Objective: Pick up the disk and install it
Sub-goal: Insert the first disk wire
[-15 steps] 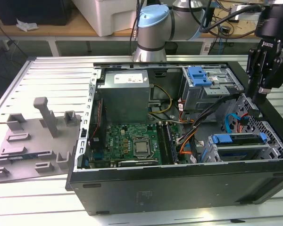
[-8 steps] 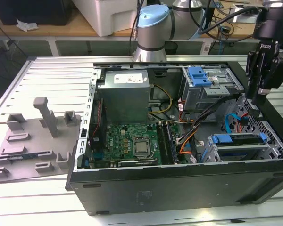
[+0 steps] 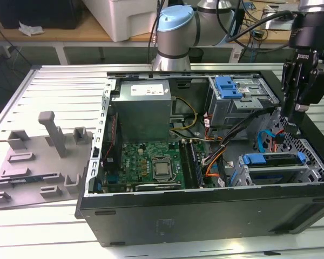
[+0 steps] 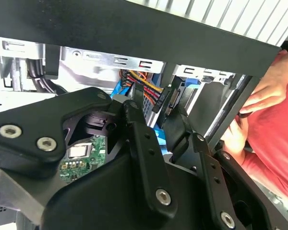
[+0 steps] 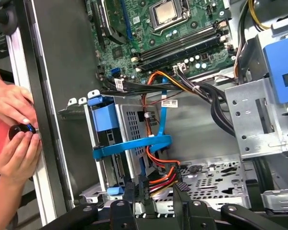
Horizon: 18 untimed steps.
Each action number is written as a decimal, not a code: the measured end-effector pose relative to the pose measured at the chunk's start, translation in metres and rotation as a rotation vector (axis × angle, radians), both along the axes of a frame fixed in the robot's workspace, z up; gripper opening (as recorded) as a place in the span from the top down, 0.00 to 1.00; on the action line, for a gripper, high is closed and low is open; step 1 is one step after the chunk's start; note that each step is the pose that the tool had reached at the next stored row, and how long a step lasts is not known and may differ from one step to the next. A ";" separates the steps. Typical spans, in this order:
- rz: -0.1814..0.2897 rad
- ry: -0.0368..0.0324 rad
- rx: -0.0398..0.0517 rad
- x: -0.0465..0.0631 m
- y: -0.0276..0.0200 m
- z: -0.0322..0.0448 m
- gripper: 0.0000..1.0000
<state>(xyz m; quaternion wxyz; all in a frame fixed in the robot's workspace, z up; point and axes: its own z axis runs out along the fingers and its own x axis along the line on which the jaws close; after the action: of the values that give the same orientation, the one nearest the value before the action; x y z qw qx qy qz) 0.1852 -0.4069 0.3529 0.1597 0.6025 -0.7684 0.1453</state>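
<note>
The disk (image 3: 275, 159) reaches me edge-on: a thin silver-grey slab with blue plastic rails at both ends. It stands slotted into the lower drive cage (image 3: 270, 175), in the corner of the computer case (image 3: 205, 216) nearest the camera, at the exterior view's right. In the first wrist view the disk (image 5: 108, 139) sits upright in the cage beside its perforated grey wall, and a flat blue cable (image 5: 153, 142) loops across that wall.

My gripper (image 3: 291, 127) hangs inside the case just behind the cage, close to the disk, and I see no contact with it. In both wrist views the black fingers (image 5: 134, 194) stand apart. A bundle of red, orange and yellow wires (image 5: 158, 178) runs through the gap between them, and in the second wrist view a black connector (image 4: 165, 103) on those wires sits near the gripper (image 4: 158, 108). I cannot tell whether the connector touches either finger.

The case lies open on a slatted metal table (image 3: 54, 86). Inside it are the grey power-supply box (image 3: 143, 110), the green motherboard (image 3: 151, 162) and an upper cage topped by a blue bracket (image 3: 229, 86). A grey moulded fixture tray (image 3: 38, 162) rests on the table at the exterior view's left, right beside the case. A person's hands (image 5: 14, 103) are at the case's outer wall, holding a small black knob (image 5: 19, 130). Workbenches stand behind the arm.
</note>
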 end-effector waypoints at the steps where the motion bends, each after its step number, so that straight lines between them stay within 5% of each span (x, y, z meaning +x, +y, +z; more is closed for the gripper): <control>1: -0.001 0.0000 -0.0026 0.000 0.0001 -0.0001 0.56; 13: -0.028 0.0002 -0.0353 0.000 0.0062 -0.0044 0.56; 16: -0.031 0.0060 -0.0576 0.000 0.0064 -0.0047 0.56; 18: -0.031 0.0112 -0.0626 0.000 0.0063 -0.0049 0.56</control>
<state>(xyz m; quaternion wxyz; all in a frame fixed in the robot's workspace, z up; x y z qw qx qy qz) 0.1853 -0.4006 0.3480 0.1850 0.5861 -0.7717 0.1635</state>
